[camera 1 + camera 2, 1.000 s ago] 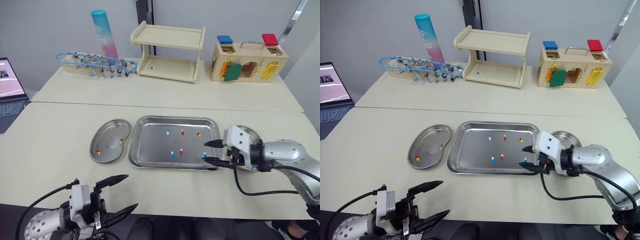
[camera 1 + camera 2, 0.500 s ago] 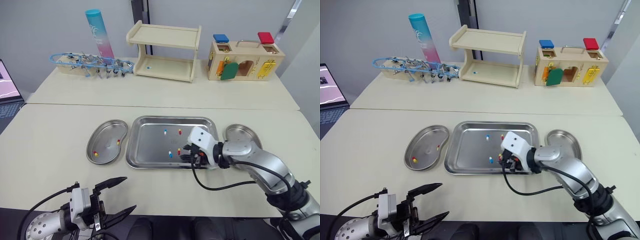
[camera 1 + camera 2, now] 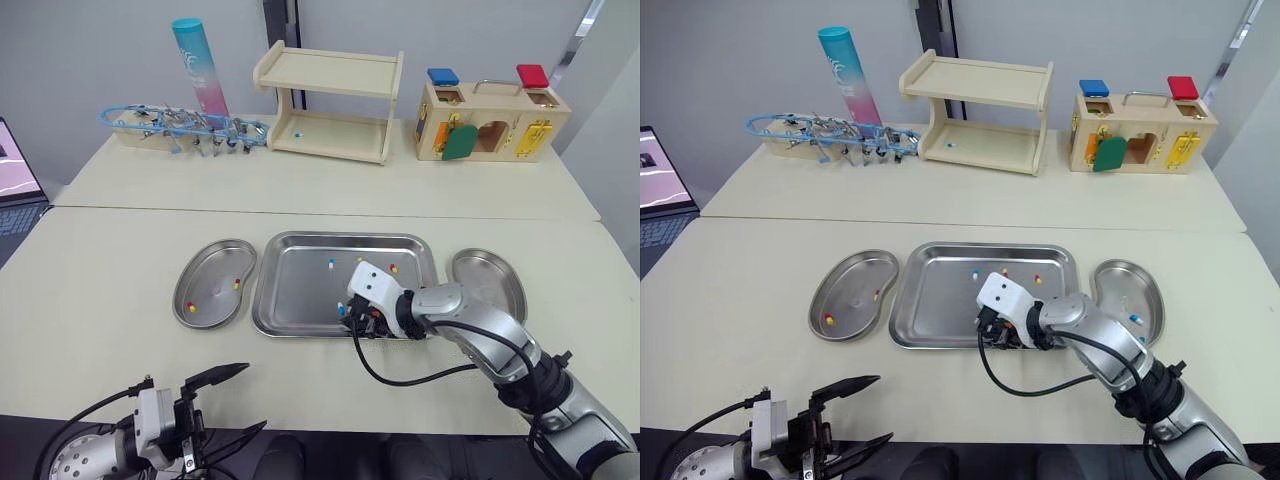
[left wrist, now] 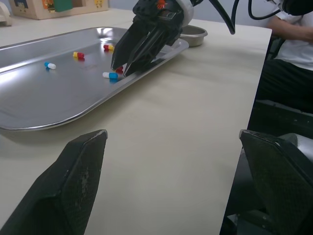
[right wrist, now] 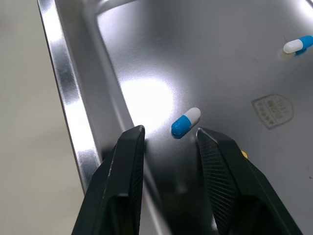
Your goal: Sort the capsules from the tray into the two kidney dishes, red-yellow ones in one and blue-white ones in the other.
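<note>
The steel tray [image 3: 300, 300] lies mid-table, between the left kidney dish [image 3: 208, 278] and the right kidney dish [image 3: 487, 270]. The left dish holds two red-yellow capsules [image 3: 237, 284]; a blue-white capsule [image 3: 1130, 319] lies in the right one. My right gripper [image 3: 352, 318] is low over the tray's front part, open. A blue-white capsule [image 5: 186, 121] lies just beyond its fingertips [image 5: 128, 147], in line with the gap. A red-yellow capsule [image 4: 119, 70] lies under the gripper, mostly hidden. More capsules [image 3: 331, 265] sit at the tray's back. My left gripper [image 3: 238, 402] hangs open off the table's front edge.
Along the back of the far table stand a wooden shelf [image 3: 330, 105], a wooden lock box [image 3: 490, 125], a tall teal-pink tube [image 3: 197, 65] and a blue wire rack [image 3: 180, 128]. A laptop [image 3: 12, 190] sits at the far left.
My right gripper has travelled left across the tray, from its right rim to the blue-white capsule near the front. The camera shifted early on. The left gripper sank slightly.
</note>
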Available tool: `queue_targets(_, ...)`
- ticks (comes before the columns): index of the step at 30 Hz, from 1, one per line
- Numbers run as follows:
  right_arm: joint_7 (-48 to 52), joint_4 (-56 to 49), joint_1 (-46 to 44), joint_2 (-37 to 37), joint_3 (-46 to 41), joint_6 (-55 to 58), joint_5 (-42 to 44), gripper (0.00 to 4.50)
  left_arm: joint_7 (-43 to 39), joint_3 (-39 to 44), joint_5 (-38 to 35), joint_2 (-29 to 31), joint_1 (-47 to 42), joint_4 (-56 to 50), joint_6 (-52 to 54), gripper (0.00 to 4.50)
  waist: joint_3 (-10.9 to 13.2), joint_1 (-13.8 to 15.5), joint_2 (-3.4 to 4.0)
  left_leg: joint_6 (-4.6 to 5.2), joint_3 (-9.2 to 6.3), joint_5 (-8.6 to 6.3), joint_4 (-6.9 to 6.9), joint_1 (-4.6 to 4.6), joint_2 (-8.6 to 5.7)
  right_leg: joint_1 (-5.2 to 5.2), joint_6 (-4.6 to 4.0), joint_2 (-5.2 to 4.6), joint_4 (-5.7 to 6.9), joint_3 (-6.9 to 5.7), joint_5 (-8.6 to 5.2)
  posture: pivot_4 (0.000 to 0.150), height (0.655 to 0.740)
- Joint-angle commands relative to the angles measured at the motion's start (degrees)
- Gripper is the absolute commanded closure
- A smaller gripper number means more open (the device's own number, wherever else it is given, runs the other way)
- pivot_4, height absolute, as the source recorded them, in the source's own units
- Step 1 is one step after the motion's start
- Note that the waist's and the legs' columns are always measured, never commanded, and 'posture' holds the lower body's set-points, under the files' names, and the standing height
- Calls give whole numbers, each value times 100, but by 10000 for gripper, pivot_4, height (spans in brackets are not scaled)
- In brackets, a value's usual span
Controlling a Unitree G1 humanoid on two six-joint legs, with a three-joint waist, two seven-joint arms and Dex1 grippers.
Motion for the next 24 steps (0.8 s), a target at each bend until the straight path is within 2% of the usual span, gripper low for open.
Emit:
queue_targets(1, -59, 64, -129, 148, 67, -139, -135, 26160, 52, 97, -204, 62, 69, -333, 10, 0, 0, -3, 0, 0, 0, 0, 0, 0, 0, -1, 0, 0, 0, 0, 0, 1500, 7400)
queue_targets(15, 2, 500, -195, 241, 335, -574, -618, 26160, 499, -66, -63, 151, -110, -723, 342, 0, 0, -11, 1, 0, -2, 0, 0, 2, 0, 0, 0, 2, 2, 1, 0, 1500, 7400)
queue_targets(18, 81, 536, -212, 206, 386, -685, -715, 32165, 604, -92, -36, 171, -133, -829, 432, 0, 0, -10, 1, 0, -2, 0, 0, 2, 0, 0, 0, 2, 3, 0, 0, 1500, 7400)
queue_targets(22, 200, 505, -204, 193, 387, -769, -773, 43890, 703, -105, -9, 193, -142, -959, 540, 0, 0, -10, 1, 0, -2, 0, 0, 2, 0, 0, 0, 2, 2, 1, 0, 1500, 7400)
queue_targets(24, 267, 465, -211, 212, 367, -825, -778, 44724, 742, -94, -16, 219, -161, -1021, 617, 0, 0, -9, 1, 0, -2, 0, -1, 2, 0, 0, 0, 2, 2, 1, 0, 1500, 7400)
